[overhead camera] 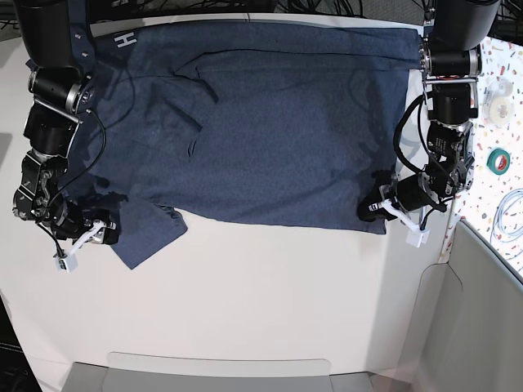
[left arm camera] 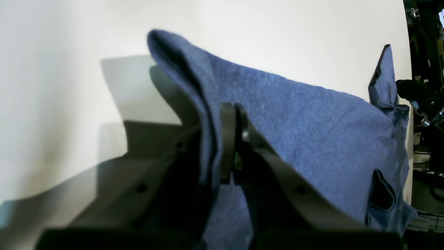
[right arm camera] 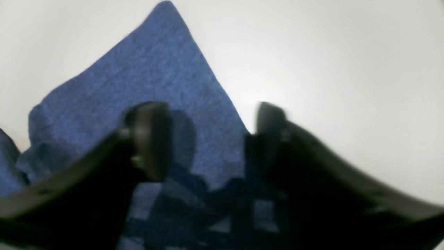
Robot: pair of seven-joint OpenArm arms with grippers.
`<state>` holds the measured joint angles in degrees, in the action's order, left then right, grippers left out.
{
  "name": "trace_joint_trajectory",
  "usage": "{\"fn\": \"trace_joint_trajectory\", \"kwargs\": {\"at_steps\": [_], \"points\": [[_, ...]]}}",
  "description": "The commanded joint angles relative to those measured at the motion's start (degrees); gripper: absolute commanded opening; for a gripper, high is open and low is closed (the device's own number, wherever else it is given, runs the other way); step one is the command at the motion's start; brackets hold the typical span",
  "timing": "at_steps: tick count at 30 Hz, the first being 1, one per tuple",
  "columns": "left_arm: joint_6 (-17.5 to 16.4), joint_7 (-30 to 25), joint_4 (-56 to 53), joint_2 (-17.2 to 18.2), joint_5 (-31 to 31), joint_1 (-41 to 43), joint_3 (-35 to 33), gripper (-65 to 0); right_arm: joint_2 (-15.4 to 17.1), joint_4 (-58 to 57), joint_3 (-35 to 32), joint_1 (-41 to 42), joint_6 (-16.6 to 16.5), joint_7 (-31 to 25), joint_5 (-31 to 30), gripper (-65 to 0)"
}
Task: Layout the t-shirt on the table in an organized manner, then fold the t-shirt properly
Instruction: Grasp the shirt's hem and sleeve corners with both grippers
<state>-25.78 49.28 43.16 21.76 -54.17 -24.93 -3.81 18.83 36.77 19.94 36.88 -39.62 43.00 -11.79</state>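
Note:
The navy t-shirt lies spread across the far half of the white table, with a white letter near its far left corner and a sleeve sticking out at the near left. My left gripper is at the shirt's near right corner. In the left wrist view it is shut on a raised fold of the cloth. My right gripper is by the near left sleeve. In the right wrist view it is open, its fingers straddling the edge of the blue cloth.
A speckled strip runs along the table's right side and holds a green tape roll and a cable. A grey panel stands at the near right. A pale tray edge lies along the front. Cables hang at the back.

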Motion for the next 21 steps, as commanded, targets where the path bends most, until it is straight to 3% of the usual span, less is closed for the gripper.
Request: {"fn": "trace_joint_trajectory", "kwargs": {"at_steps": [1,5,13,21], "points": [[0.9,1.9,0.1,0.4,2.4,-0.3,-0.3,-65.0,0.6,0.7,-0.1,0.9,-0.4,0.3,0.1,-41.0],[0.9,1.9,0.1,0.4,2.4,-0.3,-0.3,-65.0,0.6,0.7,-0.7,0.7,-0.4,0.3,0.2,-64.4],[0.9,1.9,0.1,0.4,2.4,-0.3,-0.3,-65.0,0.6,1.5,-3.5,0.1,-0.4,0.3,0.2,-65.0],[0.9,2.0,0.4,0.4,2.1,-0.3,0.3,-65.0,0.6,14.3,-3.6,-3.9,-0.4,0.7,0.2,-65.0]]}}
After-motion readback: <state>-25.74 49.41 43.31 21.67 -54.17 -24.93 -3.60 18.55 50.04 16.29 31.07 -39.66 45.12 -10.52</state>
